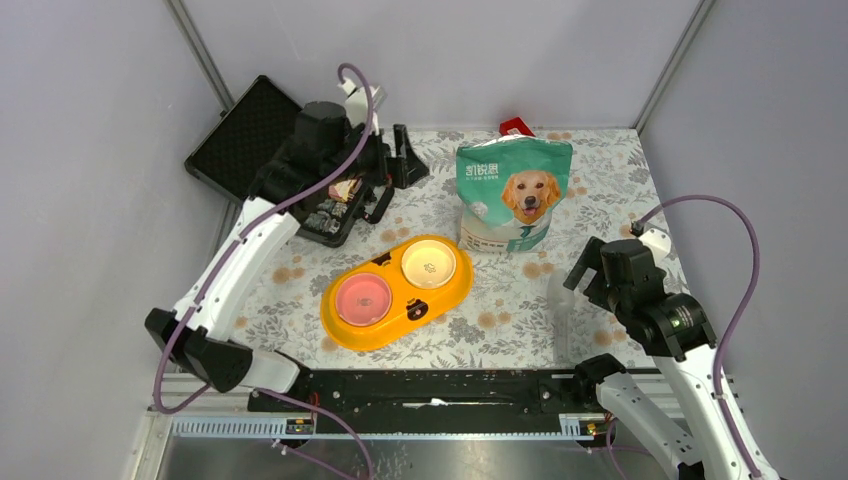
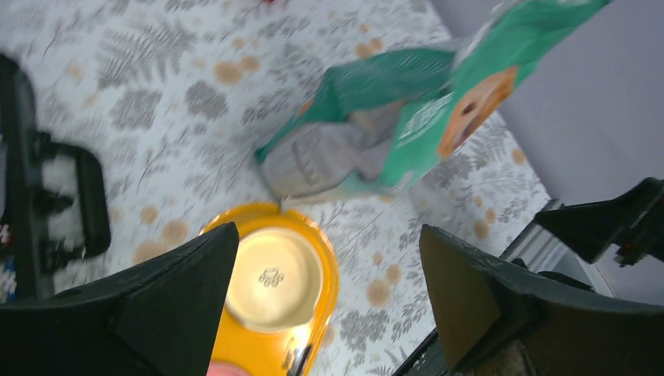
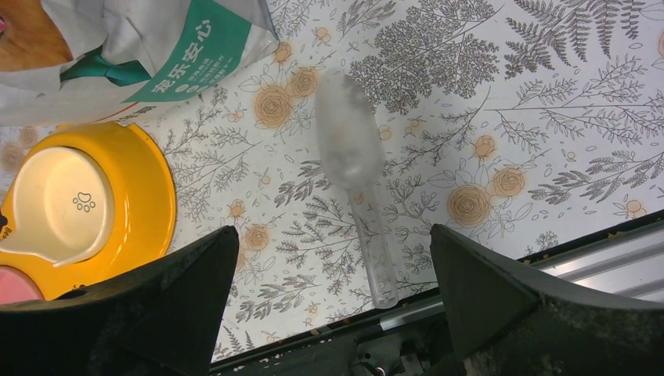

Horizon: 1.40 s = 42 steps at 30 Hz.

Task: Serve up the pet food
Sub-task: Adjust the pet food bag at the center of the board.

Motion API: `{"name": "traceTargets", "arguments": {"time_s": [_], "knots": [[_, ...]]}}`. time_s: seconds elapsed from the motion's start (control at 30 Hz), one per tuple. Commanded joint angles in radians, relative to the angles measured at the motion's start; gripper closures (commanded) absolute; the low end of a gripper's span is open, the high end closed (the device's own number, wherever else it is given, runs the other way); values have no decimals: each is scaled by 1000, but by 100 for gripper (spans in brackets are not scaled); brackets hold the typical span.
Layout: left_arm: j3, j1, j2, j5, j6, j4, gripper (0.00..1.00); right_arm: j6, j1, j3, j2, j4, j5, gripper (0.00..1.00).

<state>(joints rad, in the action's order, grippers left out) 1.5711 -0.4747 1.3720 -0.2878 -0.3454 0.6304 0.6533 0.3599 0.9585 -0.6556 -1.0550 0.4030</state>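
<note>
The teal-and-white stand-up pouch point(image 1: 514, 195), printed with a golden retriever, stood upright toward the back of the grey-and-orange floral tablecloth point(image 1: 600, 190). The kibble itself was hidden, and only the pouch showed. Just in front of the pouch lay a yellow plastic double feeder point(image 1: 400, 318), set at a slant, with a round cream bowl point(image 1: 429, 264) nearest the pouch and a round pink bowl point(image 1: 363, 298) beside it. A paw print showed on the cream bowl's bottom. A clear plastic scoop point(image 3: 356, 180) lay flat on the cloth to the right of the feeder, its handle pointing toward the near table edge. The right gripper point(image 3: 333, 230) hung above the scoop with its fingers spread wide, holding nothing and apart from the scoop. The left gripper point(image 2: 327, 229) was at the back left of the table, beside a black hard case point(image 1: 240, 135). Its fingers were likewise spread wide with nothing between them, and its camera looked toward the cream bowl and the pouch.
</note>
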Motion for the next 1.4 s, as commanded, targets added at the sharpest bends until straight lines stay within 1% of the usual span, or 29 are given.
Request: {"name": "traceTargets", "arguments": {"time_s": [0.0, 0.13, 0.17, 0.23, 0.27, 0.33, 0.37, 0.4, 0.47, 0.5, 0.57, 0.63, 0.67, 0.73, 0.87, 0.93, 1.0, 1.07, 1.13, 1.27, 1.37], "knots": [[152, -35, 96, -120, 66, -110, 6, 14, 5, 47, 14, 28, -2, 1], [205, -55, 157, -139, 96, -134, 6, -20, 5, 76, 12, 65, -54, 1], [201, -57, 162, -148, 107, -156, 6, -55, 5, 89, 8, 91, -97, 2], [180, -58, 167, -175, 115, -200, 6, -171, 5, 119, -4, 183, -247, 3], [170, -58, 178, -217, 126, -216, 6, -235, 5, 140, -20, 216, -331, 2], [178, -58, 206, -283, 147, -211, 6, -364, 5, 210, -90, 229, -425, 1], [190, -59, 219, -305, 149, -208, 6, -403, 5, 265, -125, 225, -440, 0], [197, -59, 230, -318, 148, -206, 6, -428, 5, 286, -154, 227, -428, 0], [209, -62, 246, -331, 141, -205, 6, -465, 4, 364, -216, 237, -334, 0], [216, -64, 253, -336, 145, -200, 6, -487, -3, 403, -254, 232, -315, 0], [228, -67, 271, -341, 152, -190, 6, -536, -39, 492, -335, 228, -384, 0], [237, -68, 289, -339, 145, -189, 6, -574, -84, 554, -397, 253, -510, 0], [243, -68, 298, -340, 140, -187, 6, -581, -113, 568, -411, 296, -544, 0], [253, -69, 314, -337, 127, -188, 6, -586, -165, 567, -420, 373, -588, 0], [254, -71, 333, -346, 91, -210, 7, -637, -292, 509, -424, 508, -768, 0], [256, -72, 347, -350, 82, -218, 7, -703, -312, 445, -411, 601, -830, 0], [256, -73, 358, -349, 72, -224, 8, -714, -327, 378, -399, 700, -867, 0], [256, -73, 364, -347, 58, -238, 11, -727, -352, 369, -427, 719, -979, 1], [259, -73, 369, -349, 38, -256, 14, -723, -397, 381, -469, 715, -1128, 1], [274, -74, 384, -357, 10, -274, 23, -706, -421, 394, -534, 734, -1180, 5], [276, -79, 397, -359, -3, -275, 32, -699, -425, 406, -571, 743, -1216, 11]]}}
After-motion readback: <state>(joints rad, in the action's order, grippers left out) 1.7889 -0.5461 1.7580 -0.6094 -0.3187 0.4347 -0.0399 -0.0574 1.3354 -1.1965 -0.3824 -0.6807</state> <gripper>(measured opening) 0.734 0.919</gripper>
